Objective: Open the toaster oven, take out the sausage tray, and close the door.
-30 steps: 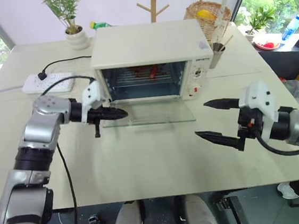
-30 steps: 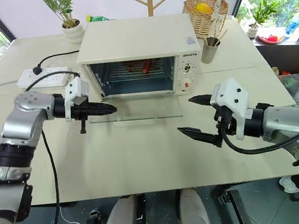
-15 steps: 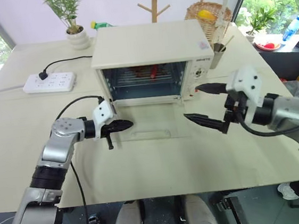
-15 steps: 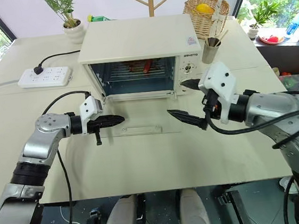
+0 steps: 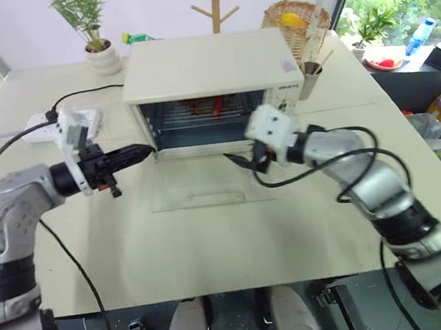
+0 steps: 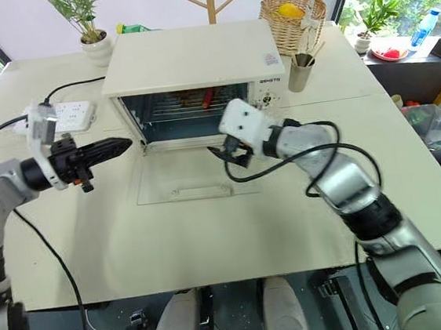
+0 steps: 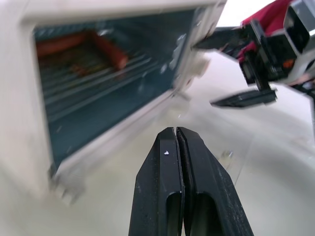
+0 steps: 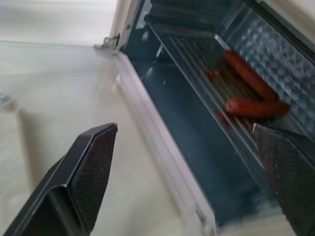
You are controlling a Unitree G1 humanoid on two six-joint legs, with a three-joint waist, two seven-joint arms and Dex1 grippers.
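A: The left tool (image 5: 128,152), pinched shut on nothing, has backed off left of the toaster oven (image 5: 211,79).

B: Door (image 5: 197,189) lies flat on the surface; the right tool (image 5: 240,160), spread wide, has swung to the mouth. Sausage tray (image 8: 231,98) still inside — pulling comes next.

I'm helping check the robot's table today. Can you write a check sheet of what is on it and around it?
Surface: cream table, bare in front.
Job's things: toaster oven with door lying flat open; sausage tray inside on the rack.
Clutter: potted plant, wicker basket, metal cup.
Pincers: left pincer shut, empty, near the oven's left corner; right pincer open at the oven mouth, holding nothing.
Cables: black cord plugged into the power strip.
Surroundings: windows, greenery outside, wooden stand.
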